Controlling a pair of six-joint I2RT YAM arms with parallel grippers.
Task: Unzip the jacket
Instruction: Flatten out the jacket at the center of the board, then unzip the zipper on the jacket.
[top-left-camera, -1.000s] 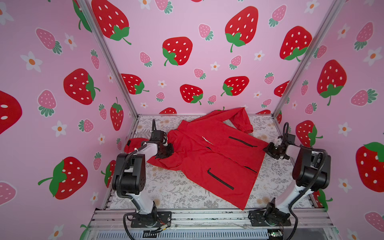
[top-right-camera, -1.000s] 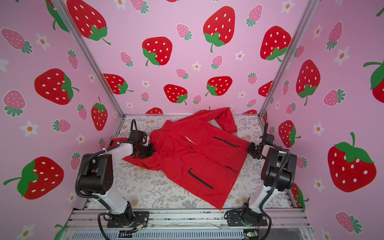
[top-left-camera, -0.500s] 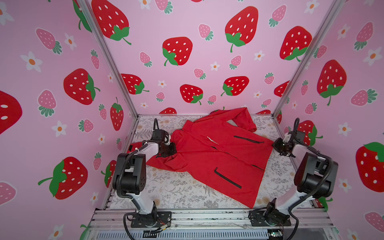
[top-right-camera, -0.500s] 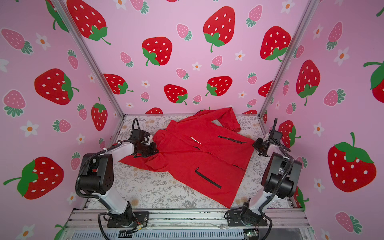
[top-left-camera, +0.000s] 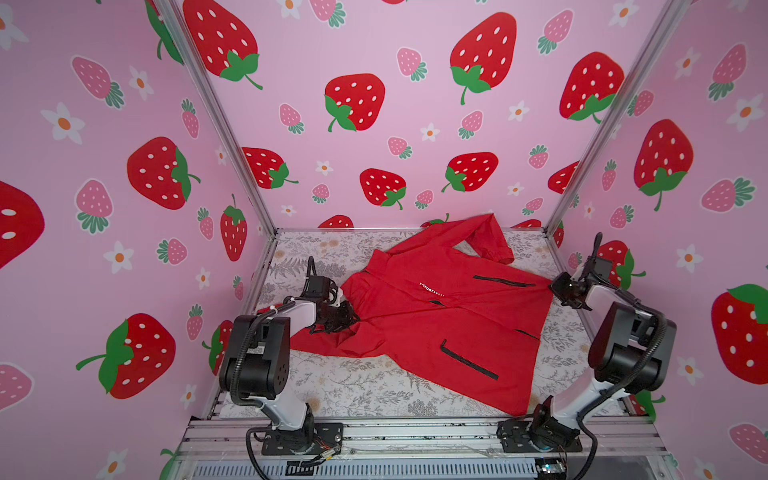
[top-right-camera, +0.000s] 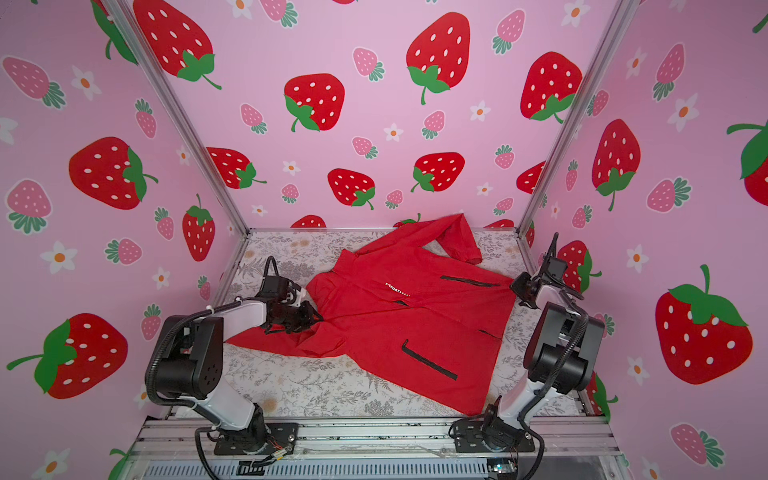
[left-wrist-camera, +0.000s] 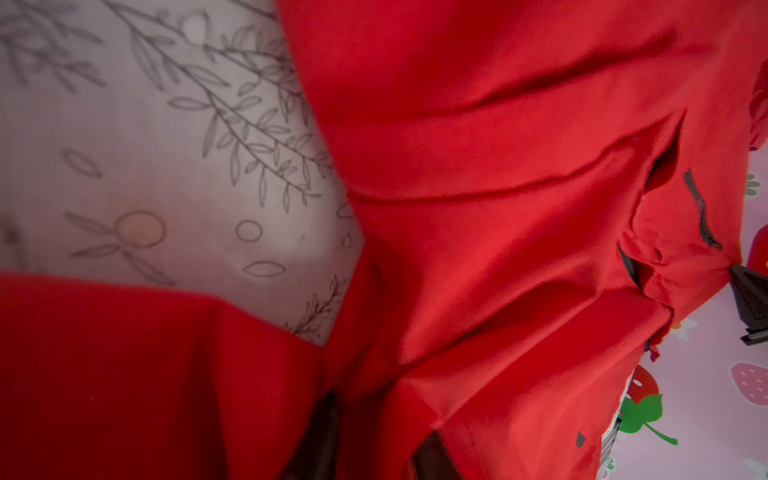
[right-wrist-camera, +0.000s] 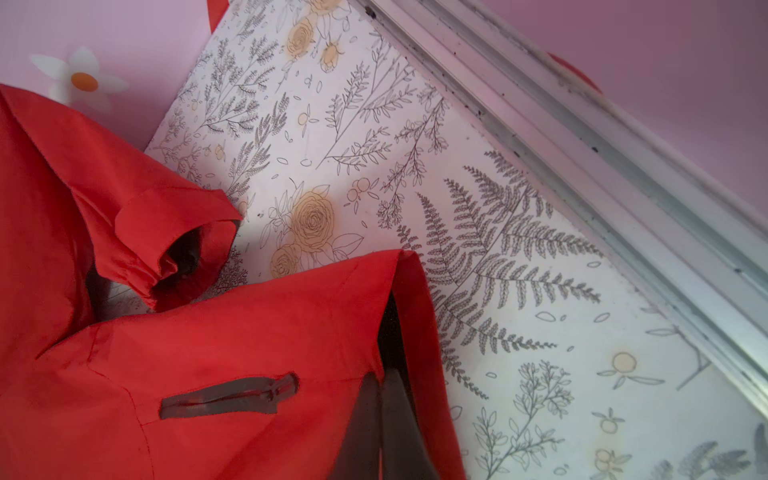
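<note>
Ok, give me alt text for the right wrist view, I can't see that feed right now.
The red jacket lies on the floral-print table, its hem edge showing black lining beside the dark, blurred fingers of the right end effector. A black pocket zipper and an open sleeve cuff sit nearby; a metal frame rail and pink wall lie beyond.

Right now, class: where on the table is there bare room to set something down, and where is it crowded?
Free: table strip between jacket and front rail; far corner beyond left gripper. Crowded: the middle, under the jacket.
</note>
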